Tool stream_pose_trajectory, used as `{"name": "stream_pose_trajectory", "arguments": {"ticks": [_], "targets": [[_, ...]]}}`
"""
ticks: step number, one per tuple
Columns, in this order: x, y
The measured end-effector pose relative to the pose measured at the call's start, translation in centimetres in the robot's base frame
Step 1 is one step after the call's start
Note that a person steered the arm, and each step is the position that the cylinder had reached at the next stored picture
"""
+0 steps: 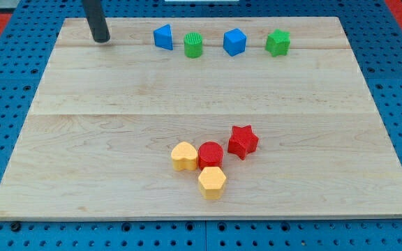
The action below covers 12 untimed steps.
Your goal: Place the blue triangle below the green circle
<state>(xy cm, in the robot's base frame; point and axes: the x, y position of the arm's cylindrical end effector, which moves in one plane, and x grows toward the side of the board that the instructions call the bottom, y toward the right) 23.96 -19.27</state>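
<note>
Camera view, blue triangle (162,37), upright wedge

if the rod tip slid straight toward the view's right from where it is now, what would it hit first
Probably the blue triangle. My tip sits at the view's top left, roughly level with it, with bare board between them. The green circle comes just after, though depth is hard to judge.

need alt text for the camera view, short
My tip sits near the wooden board's top left, left of a row: blue triangle, green circle, blue cube, green star. Red and yellow blocks cluster near the bottom.
</note>
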Motion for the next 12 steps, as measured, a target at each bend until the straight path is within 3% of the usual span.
{"name": "stream_pose_trajectory", "arguments": {"ticks": [1, 3, 5, 6, 7, 8, 9, 11, 12], "targets": [[0.1, 6.7], [6.3, 15.0], [6.6, 23.3], [7.7, 12.3], [2.5, 1.4], [-1.1, 3.1], [0.7, 10.8], [9.0, 23.3], [9.0, 19.3]]}}
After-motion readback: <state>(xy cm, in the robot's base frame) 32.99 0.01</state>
